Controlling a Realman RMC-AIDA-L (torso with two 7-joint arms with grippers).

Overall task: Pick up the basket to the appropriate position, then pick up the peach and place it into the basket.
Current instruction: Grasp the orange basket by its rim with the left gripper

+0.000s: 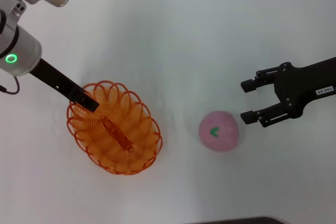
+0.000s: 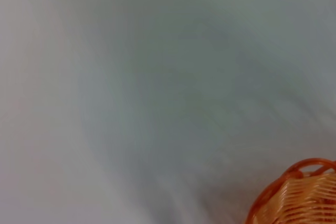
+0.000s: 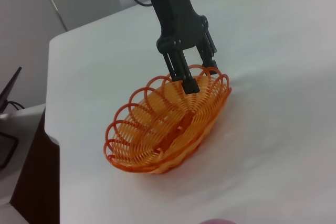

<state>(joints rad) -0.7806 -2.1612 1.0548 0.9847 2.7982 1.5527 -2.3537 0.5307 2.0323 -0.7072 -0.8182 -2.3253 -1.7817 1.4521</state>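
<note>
The white table (image 1: 210,35) carries everything here. On the robot's left side sits the orange basket (image 1: 114,127), its long axis running diagonally from the far left toward the near middle; in the right wrist view it looks slightly tipped, the end at the left gripper a little raised. The left gripper (image 3: 195,77) comes down at the far-left end of the rim, one finger inside the wire loops and one outside, not yet pinching the rim. The right gripper (image 1: 253,100) hovers on the right with its fingers spread wide and nothing between them. The pink peach (image 1: 219,130) lies on the table between basket and right gripper, just beside those open fingertips and slightly nearer the robot, so the right arm is the nearer one for picking it up.
</note>
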